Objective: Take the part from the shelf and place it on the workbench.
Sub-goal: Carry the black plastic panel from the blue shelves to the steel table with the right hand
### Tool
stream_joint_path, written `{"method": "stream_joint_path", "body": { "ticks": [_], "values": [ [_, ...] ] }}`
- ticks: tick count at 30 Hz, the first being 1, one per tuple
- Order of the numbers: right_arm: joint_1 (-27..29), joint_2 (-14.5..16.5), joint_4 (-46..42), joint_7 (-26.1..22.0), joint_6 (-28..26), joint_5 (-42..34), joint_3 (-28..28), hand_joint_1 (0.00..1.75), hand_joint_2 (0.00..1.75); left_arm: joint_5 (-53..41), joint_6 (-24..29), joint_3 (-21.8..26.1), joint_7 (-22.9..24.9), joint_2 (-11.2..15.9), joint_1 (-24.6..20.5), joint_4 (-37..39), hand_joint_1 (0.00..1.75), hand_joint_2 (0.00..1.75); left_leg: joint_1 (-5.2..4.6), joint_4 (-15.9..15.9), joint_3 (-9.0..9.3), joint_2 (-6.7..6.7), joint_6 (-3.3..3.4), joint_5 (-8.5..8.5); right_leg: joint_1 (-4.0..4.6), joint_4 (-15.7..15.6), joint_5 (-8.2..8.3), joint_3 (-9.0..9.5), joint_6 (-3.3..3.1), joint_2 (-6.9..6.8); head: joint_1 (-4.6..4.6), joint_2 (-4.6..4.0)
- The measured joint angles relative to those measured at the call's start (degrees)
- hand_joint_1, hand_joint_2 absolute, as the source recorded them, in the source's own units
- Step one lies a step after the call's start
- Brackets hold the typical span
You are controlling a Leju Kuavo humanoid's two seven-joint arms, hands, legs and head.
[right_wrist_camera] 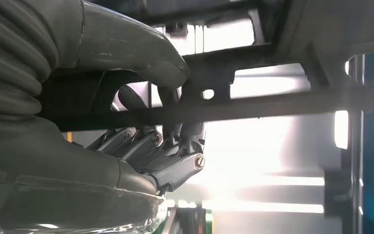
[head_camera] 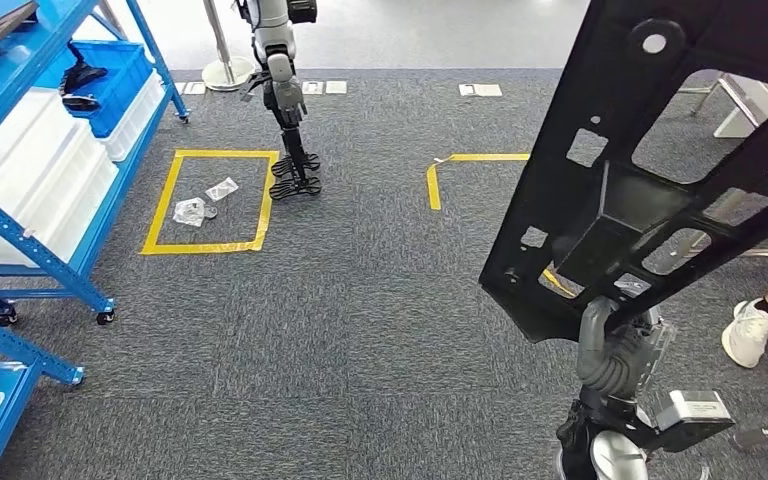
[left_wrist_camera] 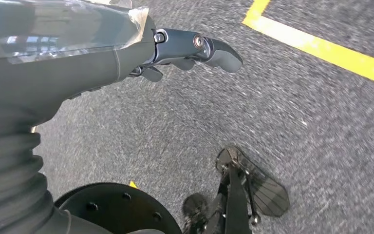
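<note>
Right hand (head_camera: pixel 615 345) is clamped on the lower edge of the black part (head_camera: pixel 660 170); the part rises above the hand as a large perforated frame, tilted. Right wrist view: fingers (right_wrist_camera: pixel 175 156) wrap a crossbar of the part, thumb over the top. Left hand (left_wrist_camera: pixel 126 53) hangs over grey carpet (head_camera: pixel 360 330), holding nothing, fingers slightly apart. Blue shelf (head_camera: pixel 20 190) with white bins is well off to the left hand's side. Yellow tape square (head_camera: pixel 210 200) on the floor ahead.
</note>
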Motion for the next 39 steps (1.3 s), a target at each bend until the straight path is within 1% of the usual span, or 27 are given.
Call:
{"method": "stream_joint_path", "body": {
  "ticks": [1, 3, 5, 6, 8, 10, 11, 12, 13, 14, 15, 17, 18, 19, 21, 23, 25, 27, 28, 29, 30, 31, 33, 34, 36, 37, 39],
  "values": [
    [0.5, 0.0, -0.6, -0.1, -0.1, -0.1, -0.2, 1.75, 1.75, -0.1, -0.4, -0.2, 0.0, 0.2, 0.0, 0.0, 0.00, 1.75, -0.19, 0.1, 0.15, 0.65, -0.34, -0.29, -0.03, -3.8, 1.18, 2.23, 0.29, -1.50, 0.04, 0.00],
    [1.5, 0.0, -1.7, -0.2, -0.3, -0.2, -0.6, 1.75, 1.75, -0.3, -0.9, -0.4, -0.1, 0.6, 0.0, 0.0, 0.00, 1.75, -0.56, 0.3, 0.58, 1.78, -1.07, -0.91, 0.15, -7.9, 2.28, 4.61, -0.29, -3.29, -0.05, 0.00],
    [2.6, 0.0, -2.6, -0.5, -0.4, -0.3, -1.1, 1.75, 1.75, -0.4, -1.3, -0.6, -0.1, 0.9, 0.0, 0.0, 0.00, 1.75, -0.54, 0.3, 1.04, 2.97, -1.60, -1.28, 0.37, -8.0, 2.32, 4.55, -1.47, -2.25, -0.22, 0.00],
    [3.1, 0.0, -3.0, -0.6, -0.5, -0.4, -1.3, 1.75, 1.75, -0.4, -1.4, -0.6, -0.2, 1.0, 0.0, 0.0, 0.00, 1.75, -0.34, 0.4, 1.17, 2.98, -1.89, -1.58, 0.27, -8.1, 2.37, 4.49, -1.91, -1.54, -0.29, 0.00],
    [3.9, 0.0, -3.9, -0.8, -0.5, -0.4, -1.7, 1.75, 1.75, -0.4, -1.8, -0.8, -0.3, 1.2, 0.0, 0.0, 0.00, 1.75, 0.05, 3.2, 0.17, 0.87, -2.32, -3.83, 0.04, -8.1, 2.55, 4.45, -2.76, -0.15, -0.42, 0.00],
    [4.6, 0.1, -4.8, -0.9, -0.6, -0.4, -1.9, 1.75, 1.75, -0.5, -2.1, -1.0, -0.5, 1.2, 0.0, 0.0, 0.00, 1.75, 0.16, 10.6, -3.17, -2.14, -2.38, -7.93, 0.20, -8.2, 2.60, 4.42, -3.39, 1.13, -0.53, 0.00],
    [5.0, 0.2, -5.1, -0.9, -0.6, -0.4, -1.9, 1.75, 1.75, -0.7, -2.3, -1.1, -0.5, 1.3, 0.1, 0.0, 0.00, 1.75, 0.14, 14.6, -5.13, -2.82, -2.31, -9.54, 0.38, -8.2, 2.61, 4.42, -3.60, 1.79, -0.53, 0.00],
    [5.4, 0.3, -5.5, -0.9, -0.6, -0.4, -2.0, 1.75, 1.75, -0.8, -2.4, -1.2, -0.5, 1.3, 0.2, 0.0, 0.00, 1.75, 0.13, 17.2, -6.57, -3.13, -2.18, -10.18, 0.56, -8.1, 2.61, 4.44, -3.67, 2.52, -0.54, 0.00],
    [5.8, 0.3, -5.8, -0.9, -0.7, -0.4, -2.1, 1.75, 1.75, -0.9, -2.6, -1.3, -0.6, 1.3, 0.2, 0.0, 0.00, 1.75, 0.12, 17.7, -7.02, -3.28, -1.97, -9.59, 0.69, -8.1, 2.62, 4.49, -3.72, 3.28, -0.54, 0.00],
    [6.2, 0.3, -6.2, -0.9, -0.8, -0.4, -2.2, 1.75, 1.75, -0.9, -2.6, -1.4, -0.6, 1.4, 0.2, 0.0, 0.00, 1.75, 0.12, 15.8, -6.33, -3.50, -1.69, -7.88, 0.78, -8.1, 2.63, 4.57, -3.72, 4.07, -0.55, 0.00],
    [6.5, 0.4, -6.7, -0.9, -0.8, -0.4, -2.4, 1.75, 1.75, -1.0, -2.7, -1.6, -0.7, 1.4, 0.2, 0.0, 0.00, 1.75, 0.11, 12.0, -4.72, -4.26, -1.35, -5.53, 0.82, -8.1, 2.63, 4.69, -3.71, 4.84, -0.56, 0.00],
    [6.9, 0.5, -7.4, -0.9, -1.0, -0.5, -2.5, 1.75, 1.75, -1.1, -2.8, -1.8, -0.8, 1.6, 0.2, 0.0, 0.00, 1.75, 0.12, 4.5, -1.38, -7.12, -0.74, -2.14, 0.94, -8.1, 2.67, 4.75, -3.58, 6.22, -0.51, 0.00],
    [7.0, 0.6, -7.8, -0.9, -1.0, -0.5, -2.6, 1.75, 1.75, -1.1, -2.8, -1.9, -0.8, 1.7, 0.2, 0.0, 0.00, 1.75, 0.02, 2.4, -0.46, -8.13, -0.59, -1.51, 0.94, -8.0, 2.76, 4.61, -3.39, 6.81, -0.51, 0.00],
    [7.1, 0.7, -8.0, -0.9, -1.0, -0.5, -2.7, 1.75, 1.75, -1.1, -2.9, -1.9, -0.8, 1.8, 0.2, 0.0, 0.00, 1.75, -0.16, 1.7, -0.16, -8.46, -0.47, -1.51, 0.83, -8.1, 2.89, 4.39, -3.07, 7.41, -0.51, 0.00],
    [7.6, 0.7, -8.5, -0.9, -1.0, -0.5, -2.8, 1.75, 1.75, -1.1, -2.9, -2.0, -0.8, 1.9, 0.2, 0.0, 0.00, 1.75, -0.40, 1.2, 0.04, -7.10, -0.11, -1.18, 0.60, -8.1, 3.16, 3.84, -2.29, 8.28, -0.54, 0.00],
    [7.8, 0.8, -8.9, -0.9, -1.1, -0.4, -2.9, 1.75, 1.75, -1.2, -2.9, -2.1, -0.8, 1.9, 0.1, 0.0, 0.00, 1.75, -0.30, 0.4, 0.33, -5.60, 0.46, -0.63, 0.81, -5.9, 2.12, 2.45, -2.08, 6.37, -0.37, 0.00],
    [7.7, 0.8, -9.2, -0.9, -1.1, -0.4, -3.0, 1.75, 1.75, -1.4, -2.8, -2.1, -0.7, 1.9, 0.2, 0.0, 0.00, 1.75, -0.34, 0.1, 0.39, -3.84, 0.79, -0.43, 0.98, 0.7, -0.87, -0.82, -2.42, 3.26, -0.16, 0.00],
    [7.6, 0.8, -9.2, -0.9, -1.2, -0.4, -3.0, 1.75, 1.75, -1.5, -2.7, -2.1, -0.6, 1.9, 0.2, 0.0, 0.00, 1.75, -0.45, 0.1, 0.28, -2.06, 0.87, -0.47, 0.83, 7.4, -3.30, -3.89, -2.31, 2.08, -0.05, 0.00],
    [7.6, 0.8, -9.2, -0.9, -1.1, -0.4, -3.1, 1.75, 1.75, -1.6, -2.6, -2.1, -0.5, 1.9, 0.2, 0.0, 0.00, 1.75, -0.46, 0.1, 0.25, -1.27, 0.85, -0.50, 0.71, 8.3, -3.46, -4.14, -1.98, 1.82, -0.03, 0.00],
    [7.6, 0.8, -9.2, -0.8, -1.1, -0.4, -3.2, 1.75, 1.75, -1.6, -2.6, -2.2, -0.5, 1.9, 0.2, 0.0, 0.00, 1.75, -0.45, 0.1, 0.27, -0.57, 0.78, -0.54, 0.58, 6.8, -2.77, -3.10, -1.49, 1.52, -0.02, 0.00],
    [7.6, 0.8, -9.2, -0.8, -1.1, -0.4, -3.3, 1.75, 1.75, -1.7, -2.5, -2.3, -0.5, 1.9, 0.1, 0.0, 0.00, 1.75, -0.43, 0.2, 0.34, 0.06, 0.67, -0.61, 0.48, 3.2, -1.52, -0.95, -0.96, 0.86, -0.02, 0.00],
    [7.5, 0.8, -9.2, -0.8, -1.1, -0.4, -3.4, 1.75, 1.75, -1.7, -2.5, -2.4, -0.5, 1.9, 0.1, 0.0, 0.00, 1.75, -0.49, 0.2, 0.47, 0.64, 0.48, -0.74, 0.43, -1.4, -0.31, 1.63, -0.60, -0.62, 0.01, 0.00],
    [7.3, 0.8, -9.3, -0.7, -1.1, -0.4, -3.6, 1.75, 1.75, -1.8, -2.5, -2.6, -0.5, 1.8, 0.0, 0.0, 0.00, 1.75, -0.84, 0.3, 0.71, 1.63, -0.11, -1.12, 0.71, -7.7, 1.30, 5.36, -0.72, -2.83, -0.10, 0.00],
    [7.2, 0.8, -9.3, -0.7, -1.1, -0.4, -3.6, 1.75, 1.75, -1.8, -2.4, -2.7, -0.5, 1.8, 0.0, 0.0, 0.00, 1.75, -1.01, 0.4, 0.83, 2.10, -0.36, -1.28, 0.88, -8.7, 1.47, 5.92, -1.09, -3.23, -0.19, 0.00],
    [7.1, 0.8, -9.5, -0.6, -1.1, -0.4, -3.8, 1.75, 1.75, -1.8, -2.3, -2.9, -0.5, 1.8, -0.1, 0.0, 0.00, 1.75, -0.97, 0.5, 0.99, 3.05, -0.84, -1.48, 0.90, -8.7, 1.76, 5.79, -1.86, -1.88, -0.33, 0.00],
    [7.2, 0.8, -9.6, -0.6, -1.1, -0.4, -3.9, 1.75, 1.75, -1.8, -2.3, -3.0, -0.5, 1.8, -0.1, 0.0, 0.00, 1.75, -0.80, 0.8, 0.94, 2.72, -1.14, -1.87, 0.73, -8.7, 1.88, 5.72, -2.17, -1.24, -0.34, 0.00],
    [7.2, 0.9, -9.8, -0.5, -1.0, -0.4, -4.1, 1.75, 1.75, -1.7, -2.1, -3.1, -0.6, 1.7, -0.2, 0.0, 0.00, 1.75, -0.41, 4.4, -0.51, 0.23, -1.71, -4.34, 0.32, -8.9, 2.13, 5.70, -3.03, 0.01, -0.48, 0.00]
  ]
}}
